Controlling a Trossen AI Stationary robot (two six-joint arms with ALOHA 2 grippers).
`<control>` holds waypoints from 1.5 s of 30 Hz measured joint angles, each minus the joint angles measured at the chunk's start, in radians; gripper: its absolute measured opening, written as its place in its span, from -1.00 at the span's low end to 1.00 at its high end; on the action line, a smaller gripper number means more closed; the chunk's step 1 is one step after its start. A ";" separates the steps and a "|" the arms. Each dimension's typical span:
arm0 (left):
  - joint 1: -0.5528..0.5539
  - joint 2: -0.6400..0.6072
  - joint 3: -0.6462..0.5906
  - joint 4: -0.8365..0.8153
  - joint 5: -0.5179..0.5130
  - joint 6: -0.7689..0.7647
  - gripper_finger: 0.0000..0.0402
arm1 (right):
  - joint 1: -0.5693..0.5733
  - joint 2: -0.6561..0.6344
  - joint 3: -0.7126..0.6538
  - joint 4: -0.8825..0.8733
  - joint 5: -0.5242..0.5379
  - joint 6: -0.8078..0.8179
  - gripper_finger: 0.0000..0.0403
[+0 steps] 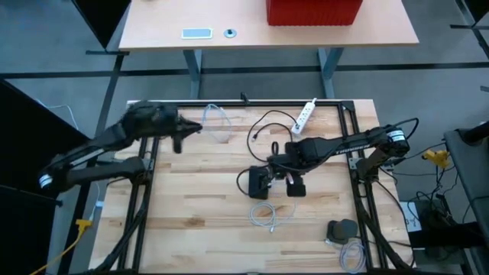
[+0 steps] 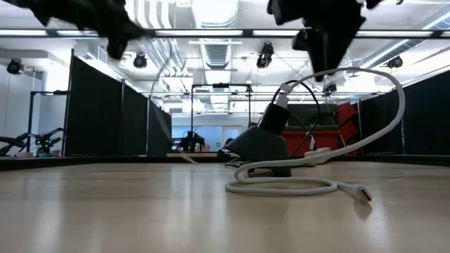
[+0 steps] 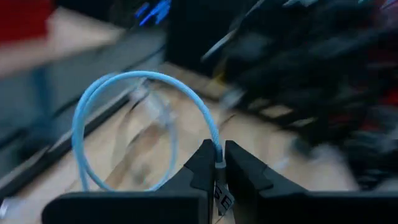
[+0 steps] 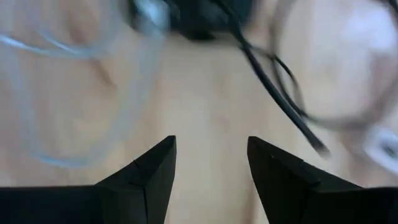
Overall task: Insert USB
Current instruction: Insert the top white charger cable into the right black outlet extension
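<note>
the left arm reaches in from the counter's (image 1: pixel 191 206) left edge toward its far side, its left gripper (image 3: pixel 219 163) lifted off the wood, jaws clenched on the plug end of a pale blue usb cable (image 3: pixel 124 93). the cable loops away from the jaws in a ring at the far left of the counter; which way the plug tip points cannot be told. the right arm stretches across from the right side, its right gripper (image 4: pixel 211 163) above mid-counter with jaws released, holding nothing, just beside a black hub (image 1: pixel 260 183). a white cable (image 1: pixel 271 215) lies coiled nearer the front edge.
</note>
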 joint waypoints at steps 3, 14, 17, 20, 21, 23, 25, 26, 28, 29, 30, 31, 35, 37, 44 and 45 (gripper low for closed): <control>-0.047 -0.065 0.050 0.026 0.073 -0.010 -0.92 | -0.001 -0.006 0.000 -0.096 0.074 0.057 -0.09; -0.200 -0.023 0.373 -0.044 0.150 0.014 -0.92 | 0.011 -0.037 -0.124 0.006 0.079 0.129 -0.09; -0.199 0.032 0.501 -0.071 0.149 0.023 -0.92 | 0.011 -0.045 -0.212 0.092 0.057 0.115 -0.09; -0.199 0.098 0.641 -0.123 0.148 0.064 -0.92 | 0.011 -0.045 -0.298 0.233 0.042 0.104 -0.09; -0.199 0.122 0.692 -0.136 0.145 0.078 -0.92 | 0.010 -0.045 -0.324 0.296 0.024 0.090 -0.09; -0.199 0.167 0.796 -0.169 0.128 0.096 -0.92 | 0.011 -0.045 -0.375 0.437 -0.015 0.059 -0.09; -0.199 0.217 0.911 -0.199 0.107 0.100 -0.92 | 0.011 -0.045 -0.424 0.583 -0.037 0.027 -0.09; -0.199 0.244 0.971 -0.213 0.098 0.101 -0.92 | 0.011 -0.045 -0.445 0.646 -0.041 0.009 -0.09; -0.199 0.295 1.090 -0.244 0.083 0.106 -0.92 | 0.010 -0.045 -0.484 0.757 -0.042 -0.011 -0.09; -0.199 0.317 1.146 -0.260 0.075 0.108 -0.92 | 0.009 -0.037 -0.496 0.811 -0.042 -0.025 -0.09; -0.199 0.338 1.199 -0.277 0.066 0.110 -0.92 | 0.008 -0.029 -0.508 0.868 -0.042 -0.039 -0.09; -0.199 0.360 1.252 -0.294 0.057 0.112 -0.92 | 0.007 -0.021 -0.520 0.925 -0.041 -0.052 -0.09; -0.198 0.437 1.453 -0.368 0.002 0.126 -0.92 | 0.005 0.026 -0.553 1.122 -0.042 -0.105 -0.09; -0.199 0.463 1.534 -0.427 -0.048 0.141 -0.92 | 0.005 0.063 -0.553 1.191 -0.056 -0.127 -0.09; -0.198 0.473 1.631 -0.498 -0.151 0.157 -0.92 | -0.003 0.199 -0.492 1.388 -0.071 -0.270 -0.09; -0.198 0.472 1.631 -0.502 -0.163 0.161 -0.92 | -0.007 0.224 -0.475 1.435 -0.084 -0.300 -0.09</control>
